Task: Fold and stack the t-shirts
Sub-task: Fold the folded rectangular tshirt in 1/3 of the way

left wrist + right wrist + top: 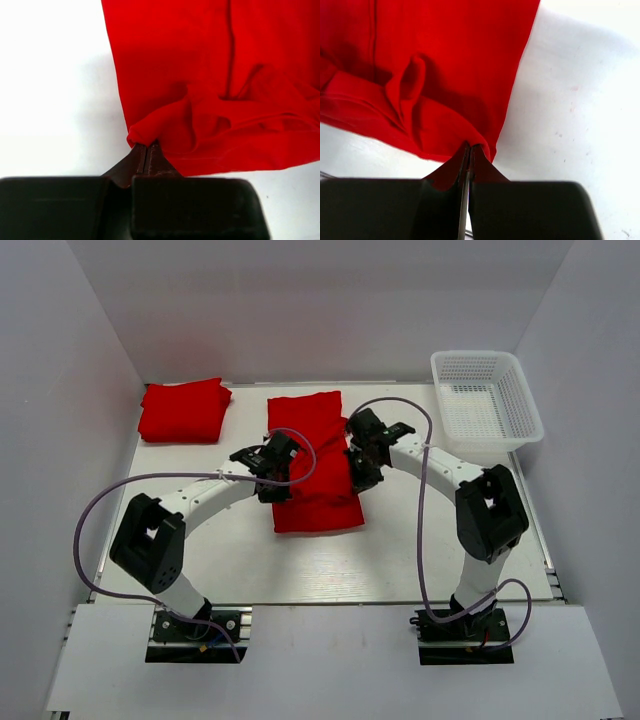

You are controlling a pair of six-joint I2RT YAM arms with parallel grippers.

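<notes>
At t-shirt (318,505) edges, fingers (156,162) (both sides)

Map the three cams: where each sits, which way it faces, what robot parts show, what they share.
Top external: fixed above and behind the robot, looking down at the table; left arm and right arm show whole.
Left wrist: on the left arm, looking forward past its jaws; left gripper shut on the middle t-shirt edge.
Right wrist: on the right arm, same way; right gripper shut on that shirt's opposite edge.
Shared: all three see the middle t-shirt.
</notes>
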